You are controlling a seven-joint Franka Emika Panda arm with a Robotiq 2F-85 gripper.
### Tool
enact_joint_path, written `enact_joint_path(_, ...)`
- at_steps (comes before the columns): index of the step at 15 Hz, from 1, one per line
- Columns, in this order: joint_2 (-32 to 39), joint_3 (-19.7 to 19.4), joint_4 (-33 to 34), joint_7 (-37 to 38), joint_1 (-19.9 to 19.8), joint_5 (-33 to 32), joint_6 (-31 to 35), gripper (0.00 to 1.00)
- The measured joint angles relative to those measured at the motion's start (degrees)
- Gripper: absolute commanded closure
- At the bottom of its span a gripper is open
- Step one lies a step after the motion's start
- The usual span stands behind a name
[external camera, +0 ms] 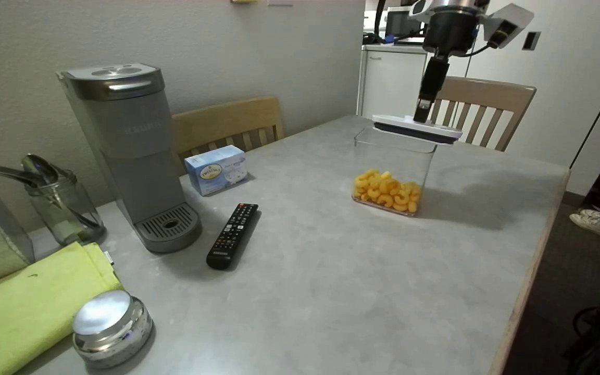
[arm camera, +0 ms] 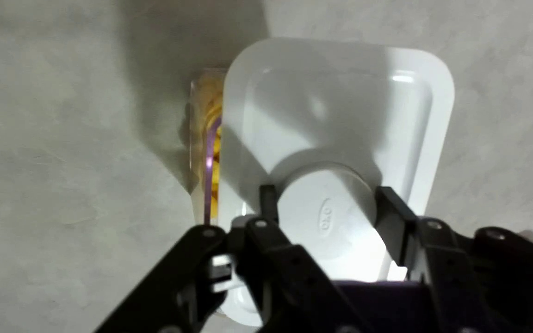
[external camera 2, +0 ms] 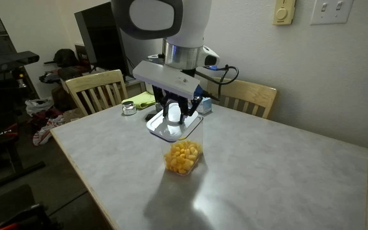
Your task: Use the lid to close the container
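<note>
The flat white lid (external camera: pixel 396 121) is at the height of the container's top, shifted to one side. In an exterior view the lid (external camera 2: pixel 161 129) leaves part of the rim uncovered. The clear container (external camera: pixel 391 156) stands upright on the table with orange-yellow pieces inside; it also shows in an exterior view (external camera 2: pixel 184 156). In the wrist view the lid (arm camera: pixel 322 101) hides most of the container (arm camera: pixel 206 152), leaving a strip along its left side. My gripper (arm camera: pixel 324 196) has its fingers against both sides of the lid's round knob. I cannot tell whether lid and rim touch.
A black remote (external camera: pixel 232 237), a light blue box (external camera: pixel 216 169) and a grey coffee maker (external camera: pixel 133 156) stand along the wall side. A metal jar (external camera: pixel 112 328), yellow cloth (external camera: pixel 34 302) and jar of utensils (external camera: pixel 65 208) are nearby. The table edge (external camera: pixel 532 271) runs beyond the container.
</note>
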Motion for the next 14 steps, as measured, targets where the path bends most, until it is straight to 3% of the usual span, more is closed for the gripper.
enact_joint_path(14,1.66,0.16,1.03,-8.17,-0.26,3.37,1.84,0.71)
